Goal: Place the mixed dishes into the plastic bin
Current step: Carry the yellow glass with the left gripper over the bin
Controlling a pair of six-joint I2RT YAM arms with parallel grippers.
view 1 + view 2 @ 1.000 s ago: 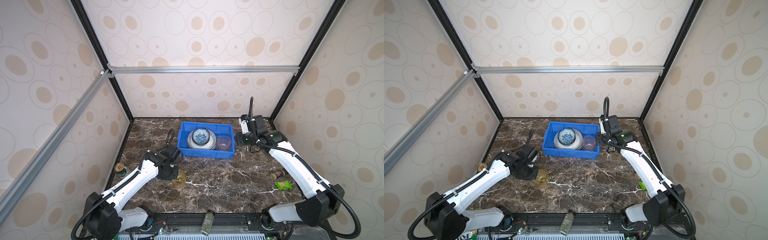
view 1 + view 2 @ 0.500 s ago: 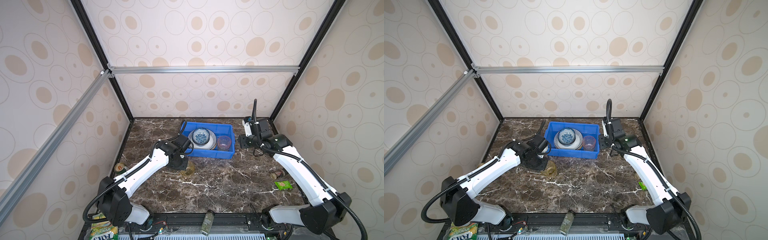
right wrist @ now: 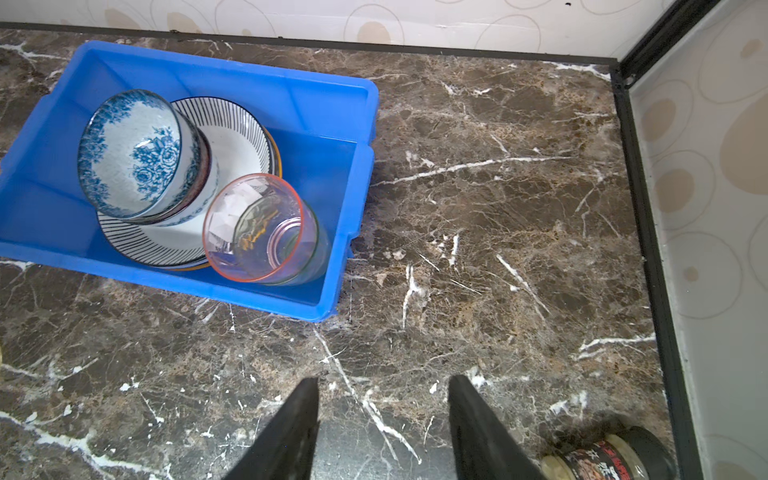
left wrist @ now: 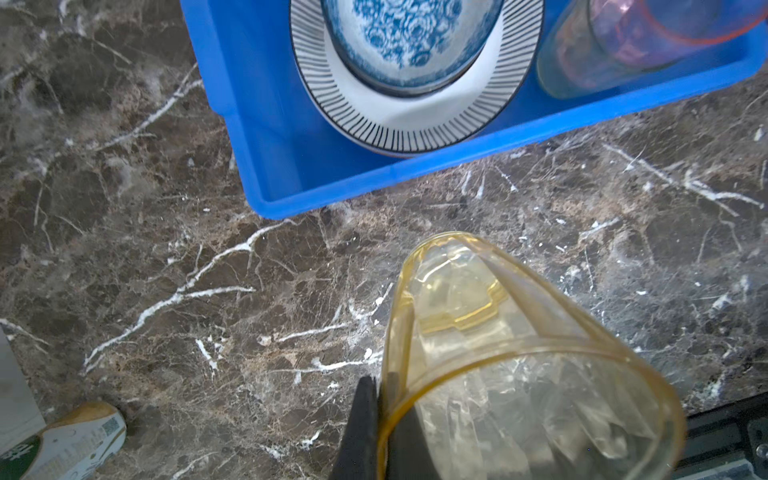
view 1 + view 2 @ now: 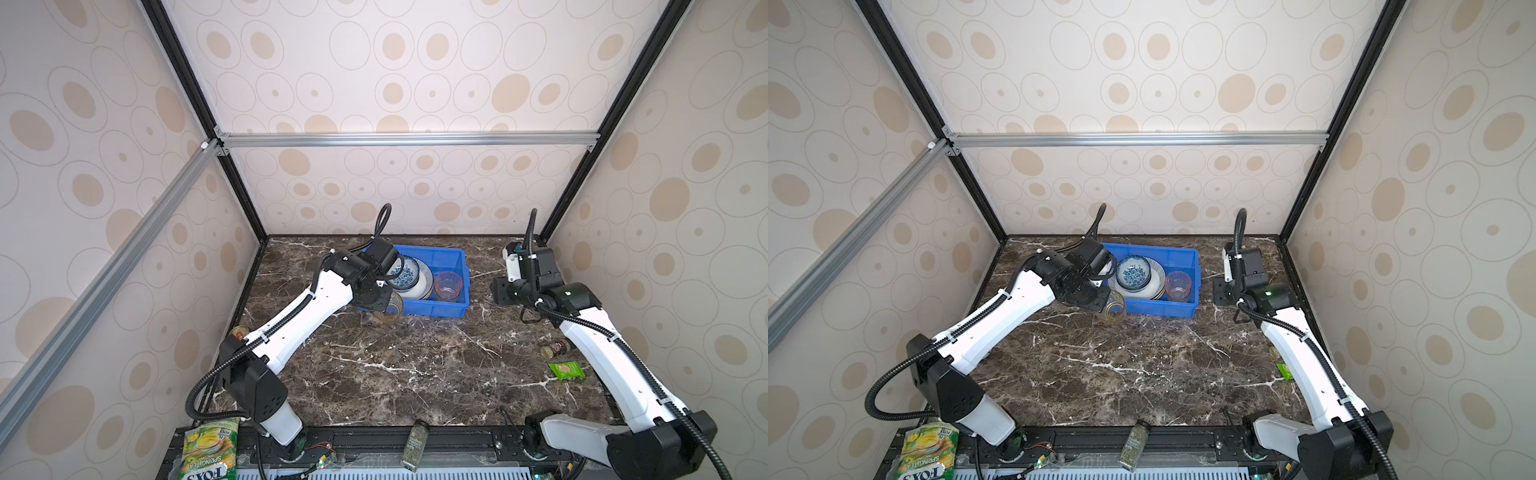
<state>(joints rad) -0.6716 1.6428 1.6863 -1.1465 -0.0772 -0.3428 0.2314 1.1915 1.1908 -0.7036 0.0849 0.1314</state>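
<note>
yellow tumbler (image 4: 519, 353) carried closer, beside blue bin (image 4: 266, 137)

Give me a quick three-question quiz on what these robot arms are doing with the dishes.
1. True or false: the left hand pinches the yellow tumbler by its rim.
2. Which sits topmost over the striped plate in the blue bin? A) fork B) floral bowl C) teapot
3. Fill in: the right hand is ____ and empty.
Key: 1 true; 2 B; 3 open.
</note>
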